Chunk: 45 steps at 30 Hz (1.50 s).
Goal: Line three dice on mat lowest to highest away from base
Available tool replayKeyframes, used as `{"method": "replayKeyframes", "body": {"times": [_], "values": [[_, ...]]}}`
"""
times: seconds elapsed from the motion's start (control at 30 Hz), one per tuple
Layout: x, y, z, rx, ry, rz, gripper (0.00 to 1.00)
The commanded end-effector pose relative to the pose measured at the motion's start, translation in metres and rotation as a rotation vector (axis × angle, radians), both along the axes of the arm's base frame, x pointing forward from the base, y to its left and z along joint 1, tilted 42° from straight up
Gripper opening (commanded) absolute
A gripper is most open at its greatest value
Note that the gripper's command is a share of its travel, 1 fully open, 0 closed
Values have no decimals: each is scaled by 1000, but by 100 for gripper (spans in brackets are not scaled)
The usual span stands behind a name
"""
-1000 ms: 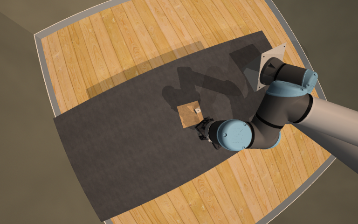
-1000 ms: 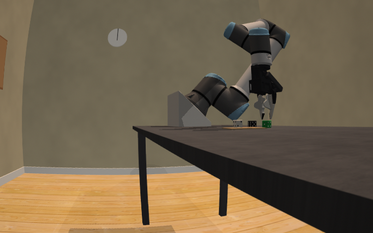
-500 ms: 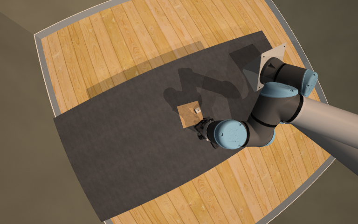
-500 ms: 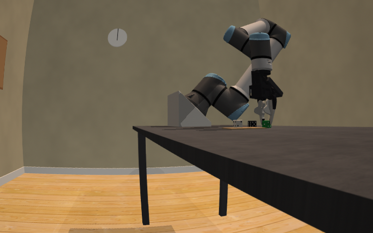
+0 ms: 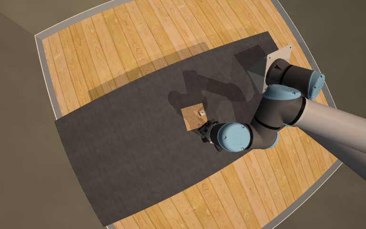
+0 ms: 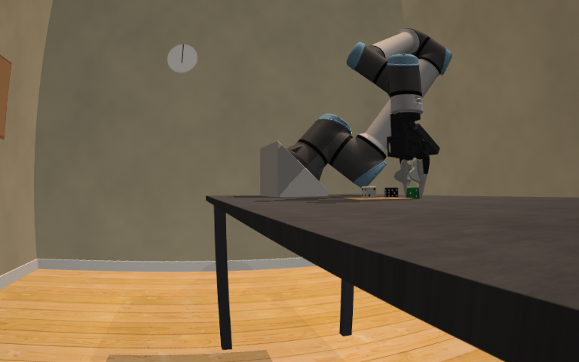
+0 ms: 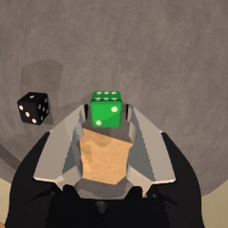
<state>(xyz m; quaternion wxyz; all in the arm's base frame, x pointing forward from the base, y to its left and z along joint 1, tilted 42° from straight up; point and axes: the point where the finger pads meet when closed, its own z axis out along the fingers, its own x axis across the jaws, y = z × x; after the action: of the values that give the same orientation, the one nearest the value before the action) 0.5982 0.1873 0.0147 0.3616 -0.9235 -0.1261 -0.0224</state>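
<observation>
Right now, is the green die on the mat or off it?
Off: the green die sits on dark table, past the mat edge.

A dark grey surface [image 6: 427, 238] on black legs is carrying a small tan mat [image 5: 192, 117] lying flat near the arm's grey wedge-shaped pedestal [image 6: 273, 175]. A white die [image 6: 369, 191] is sitting on the mat. A black die [image 6: 390, 191] and a green die [image 6: 412, 192] are standing beside it in a row.

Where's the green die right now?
In the wrist view the green die sits between the gripper fingertips, right of the black die; the exterior view shows it at the mat's far end.
</observation>
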Motion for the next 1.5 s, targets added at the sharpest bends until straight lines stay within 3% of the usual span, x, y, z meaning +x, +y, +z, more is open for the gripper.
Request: {"method": "replayKeyframes", "body": {"times": [0.0,0.87,0.9,1.47], "values": [[1,0,0,0,-1,-1,28],[1,0,0,0,-1,-1,28],[1,0,0,0,-1,-1,10],[1,0,0,0,-1,-1,10]]}}
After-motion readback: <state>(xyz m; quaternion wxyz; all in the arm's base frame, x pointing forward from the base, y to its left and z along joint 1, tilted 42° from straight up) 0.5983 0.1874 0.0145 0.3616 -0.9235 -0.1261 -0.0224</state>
